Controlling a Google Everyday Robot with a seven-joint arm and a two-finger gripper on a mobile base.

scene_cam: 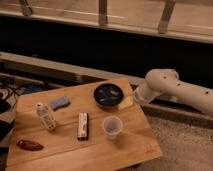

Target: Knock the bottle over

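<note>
A clear plastic bottle (45,117) with a white cap stands upright on the left part of the wooden table (125,150). The white arm (172,89) reaches in from the right. Its gripper (131,99) is at the table's far right edge, beside the black bowl (108,95). The gripper is far to the right of the bottle, with the bowl and much of the table between them.
A blue sponge (60,103) lies behind the bottle. A dark snack bar (83,125) and a clear plastic cup (112,126) are mid-table. A reddish packet (30,145) lies at the front left. A dark ledge and railing run behind the table.
</note>
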